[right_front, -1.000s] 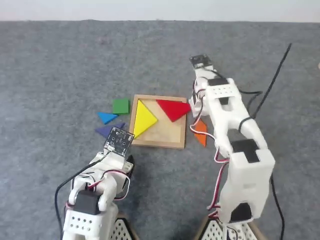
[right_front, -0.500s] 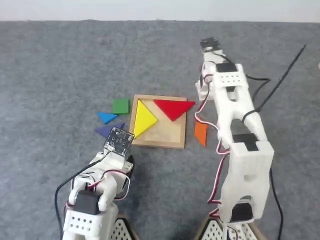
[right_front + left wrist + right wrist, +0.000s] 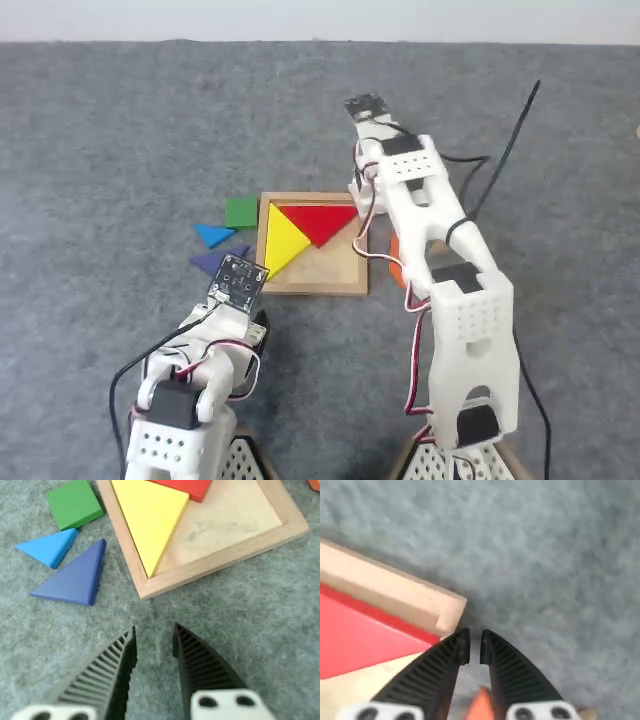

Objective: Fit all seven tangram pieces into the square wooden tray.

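High view: 1 tray (image 3: 312, 288), ~6 pcs (image 3: 283, 238)

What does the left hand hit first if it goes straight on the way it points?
Probably the near corner of the wooden tray, where the yellow triangle tip sits. Only carpet lies between it and the left hand; depth unclear.

A: High view: fixed, above and behind the arm bases, facing down and forward. Tray (image 3: 315, 285) mid-frame, far off.
B: Left wrist: close, angled down. Tray (image 3: 220, 560) at upper right.
A: Right wrist: closer still. Tray (image 3: 385, 597) corner at left.
B: All three share the tray and red piece (image 3: 320, 222) (image 3: 187, 486) (image 3: 355, 635).
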{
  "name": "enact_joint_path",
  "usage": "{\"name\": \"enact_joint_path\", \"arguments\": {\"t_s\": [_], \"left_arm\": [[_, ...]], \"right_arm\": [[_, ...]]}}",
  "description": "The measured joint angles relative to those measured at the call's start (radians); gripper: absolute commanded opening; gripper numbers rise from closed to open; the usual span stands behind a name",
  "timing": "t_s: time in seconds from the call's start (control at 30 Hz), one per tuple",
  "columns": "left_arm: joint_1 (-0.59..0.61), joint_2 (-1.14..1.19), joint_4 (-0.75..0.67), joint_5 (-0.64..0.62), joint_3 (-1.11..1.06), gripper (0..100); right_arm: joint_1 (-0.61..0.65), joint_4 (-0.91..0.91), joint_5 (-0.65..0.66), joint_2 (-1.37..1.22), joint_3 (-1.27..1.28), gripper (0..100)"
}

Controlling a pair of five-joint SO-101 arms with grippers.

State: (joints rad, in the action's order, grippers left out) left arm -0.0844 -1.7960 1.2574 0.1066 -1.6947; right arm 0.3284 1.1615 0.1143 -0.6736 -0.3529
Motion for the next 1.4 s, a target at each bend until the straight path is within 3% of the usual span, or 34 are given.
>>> {"name": "enact_joint_path", "arguments": {"t_s": [0.43,0.6,0.87,1.17,1.4], "left_arm": [[0.0,0.0,0.0,0.0,0.0,12],[0.0,0.0,0.0,0.0,0.0,12],[0.0,0.0,0.0,0.0,0.0,12],[0.0,0.0,0.0,0.0,0.0,12],[0.0,0.0,0.0,0.0,0.0,12]], "right_arm": [[0.012,0.222,-0.038,0.0,-0.178,5.1],[0.075,0.292,-0.043,0.018,-0.17,5.1],[0.104,0.229,-0.048,-0.008,-0.072,5.1],[-0.069,0.219,-0.049,-0.032,-0.071,5.1],[-0.034,0.219,-0.048,-0.035,-0.072,5.3]]}}
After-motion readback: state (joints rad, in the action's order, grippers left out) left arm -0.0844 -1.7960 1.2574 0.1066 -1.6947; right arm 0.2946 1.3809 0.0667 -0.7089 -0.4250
